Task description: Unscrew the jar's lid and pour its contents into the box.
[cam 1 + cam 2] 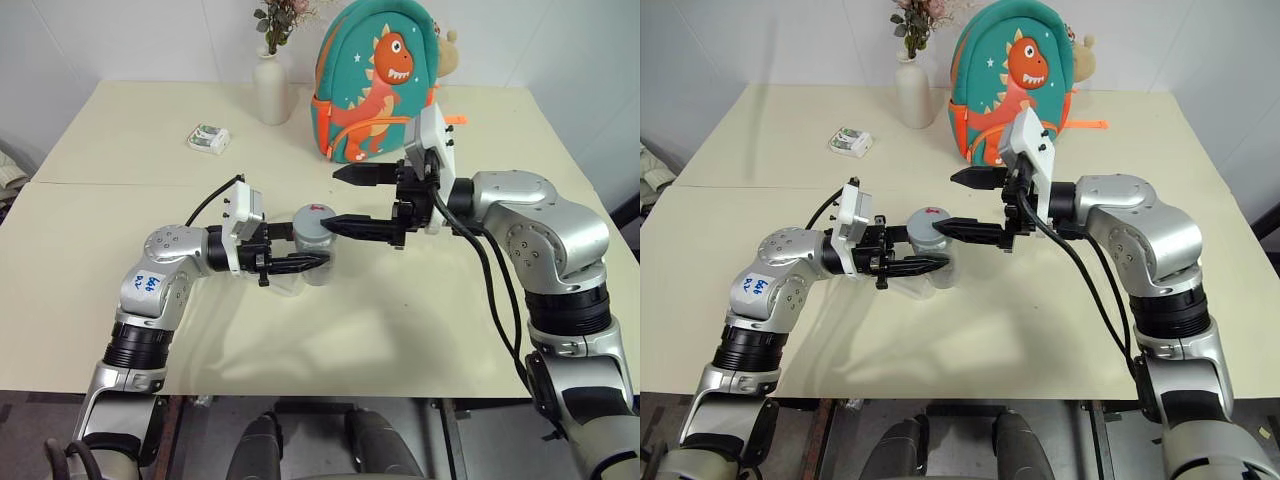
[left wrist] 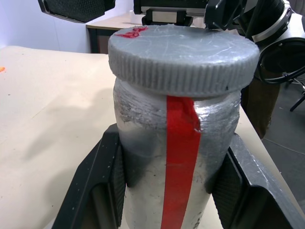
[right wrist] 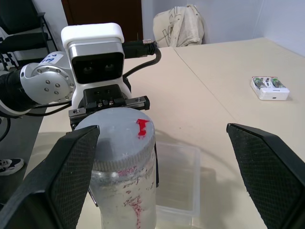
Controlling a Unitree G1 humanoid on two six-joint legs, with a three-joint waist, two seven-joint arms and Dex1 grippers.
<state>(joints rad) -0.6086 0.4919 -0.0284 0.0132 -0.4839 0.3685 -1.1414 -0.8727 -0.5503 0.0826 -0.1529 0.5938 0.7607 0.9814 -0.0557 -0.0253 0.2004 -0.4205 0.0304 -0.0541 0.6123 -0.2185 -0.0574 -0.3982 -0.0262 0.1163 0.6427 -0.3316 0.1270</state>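
Left pincer [image 1: 296,250] clamped on the jar [image 1: 317,248], one black finger [image 2: 102,186] pressed to each side of the silvery body below the cap. Jar upright, held above the middle of the tabletop [image 1: 120,215], red stripe running down its side. Lid [image 2: 181,57] seated on the jar's top, ribbed grey rim, small red mark on its upper face.

Right pincer [image 1: 358,200] spread wide, holding nothing. Reaches in from the right, level, aimed left. Nearer finger [image 1: 360,227] tip just beside the lid's right edge, farther finger [image 1: 368,175] well beyond the jar on its far side. From the right wrist, one pad [image 3: 66,176] close against the lid's rim, the other standing well apart; touching or not cannot be told.

Box [image 3: 178,179] flat on the tabletop right under and behind the jar, clear, shallow, rounded corners, mostly hidden by jar and left pincer from the head views. Contents hidden inside the jar.

Far left on the tabletop, a small white-and-green packet [image 1: 209,138]. Beyond it, a white vase [image 1: 271,90] with dried flowers. Just right of the vase, a teal dinosaur backpack [image 1: 375,80] standing at the far edge.
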